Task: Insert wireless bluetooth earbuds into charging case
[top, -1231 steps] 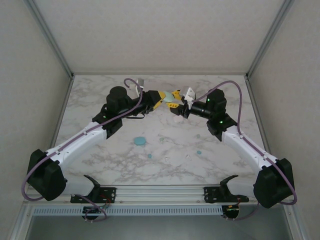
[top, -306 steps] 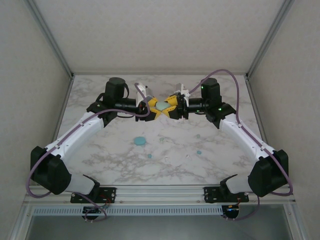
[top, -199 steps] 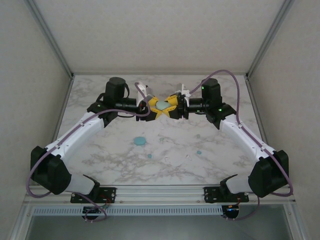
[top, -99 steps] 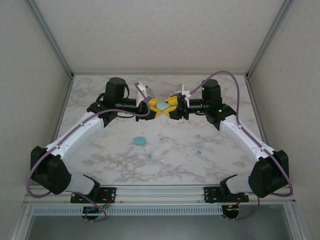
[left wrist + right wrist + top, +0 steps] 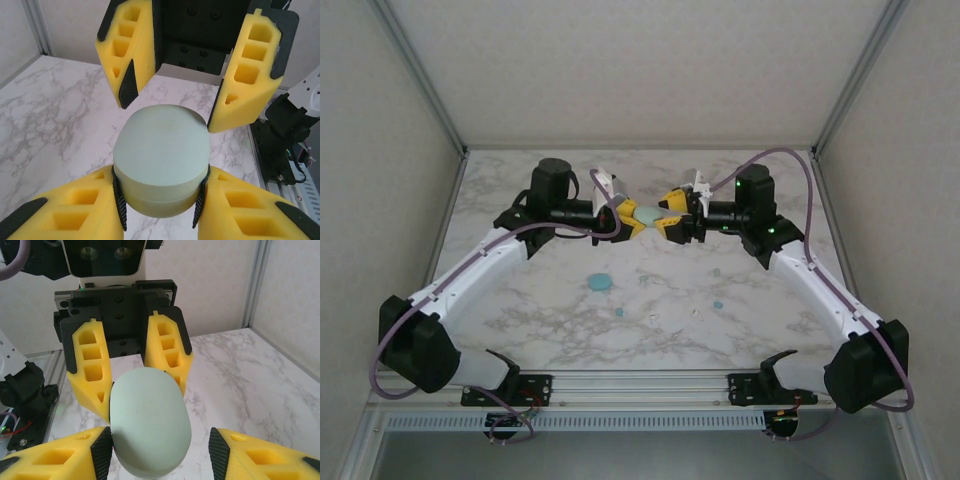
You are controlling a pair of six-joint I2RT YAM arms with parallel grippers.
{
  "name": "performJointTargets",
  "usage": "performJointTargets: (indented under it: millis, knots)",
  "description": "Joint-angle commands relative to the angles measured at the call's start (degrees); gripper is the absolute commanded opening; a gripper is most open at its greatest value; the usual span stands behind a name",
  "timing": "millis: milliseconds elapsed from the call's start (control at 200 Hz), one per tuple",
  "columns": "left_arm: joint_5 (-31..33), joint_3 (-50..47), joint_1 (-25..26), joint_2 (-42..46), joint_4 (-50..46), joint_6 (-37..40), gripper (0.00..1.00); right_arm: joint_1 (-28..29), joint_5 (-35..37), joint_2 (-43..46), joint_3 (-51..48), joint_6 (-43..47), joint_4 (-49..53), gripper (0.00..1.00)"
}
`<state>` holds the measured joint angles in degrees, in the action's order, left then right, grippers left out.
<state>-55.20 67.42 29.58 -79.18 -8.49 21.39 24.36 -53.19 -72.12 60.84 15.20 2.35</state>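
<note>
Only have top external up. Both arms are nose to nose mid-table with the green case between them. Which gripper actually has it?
Observer: The left one. In the left wrist view the left gripper is clamped on the pale green case, squeezing it from both sides.
Operator: Is the right one on it too?
Observer: No. In the right wrist view the right gripper is open. Its jaws stand wide, with a visible gap to the case on one side.
</note>
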Motion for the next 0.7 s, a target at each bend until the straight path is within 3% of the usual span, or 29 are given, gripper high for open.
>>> performJointTargets:
  millis: [0, 175, 696]
  knots:
    - [-0.41, -0.57, 0.32, 2.27, 1.81, -0.47, 0.26, -0.27, 1.16, 1.51, -1.25, -0.44, 0.13, 0.58]
    - [-0.88, -0.54, 0.3, 2.45, 3.36, -1.29, 0.26, 0.0, 0.95, 0.55, -0.12, 0.4, 2.16, 0.6]
    - [-0.18, -0.19, 1.09, 2.1, -0.2, 1.72, 0.25, 0.36, 0.97, -1.29, 0.57, -7.37, -6.35, 0.61]
